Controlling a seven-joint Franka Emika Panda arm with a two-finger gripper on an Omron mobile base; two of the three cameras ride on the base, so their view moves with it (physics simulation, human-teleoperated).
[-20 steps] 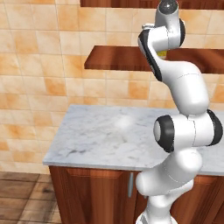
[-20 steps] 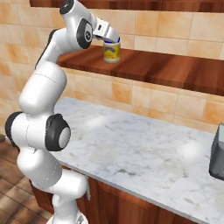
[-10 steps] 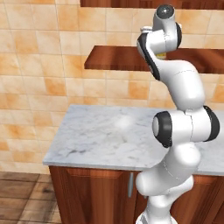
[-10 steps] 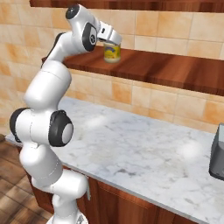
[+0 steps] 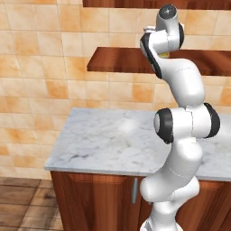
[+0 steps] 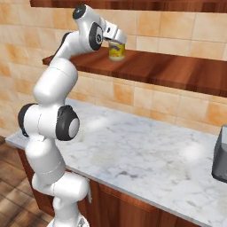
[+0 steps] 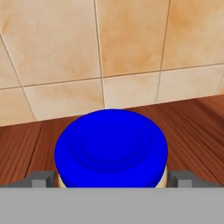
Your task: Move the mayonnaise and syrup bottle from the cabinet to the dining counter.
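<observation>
We see the marble tabletop (image 6: pixel 146 150) spread under the tan tile wall (image 5: pixel 40 54), on wooden base cupboards (image 5: pixel 90 198). Above it runs the cabinet (image 6: pixel 177 71), a long open shelf of dark reddish wood. In the right base view a grey appliance (image 6: pixel 220 155) sits at the tabletop's far right edge; the left base view does not reach it.

The mayonnaise (image 6: pixel 117 51) stands upright on the cabinet near its left end. In the right base view the hand (image 6: pixel 116 39) sits over the jar's top. In the left base view the arm covers almost all of the jar. In the hand view we look down on the blue lid (image 7: pixel 111 146), with 2 fingertips (image 7: pixel 41 178) spread wide on either side, gripping the jar.

The jar's yellow label is too small to read.
</observation>
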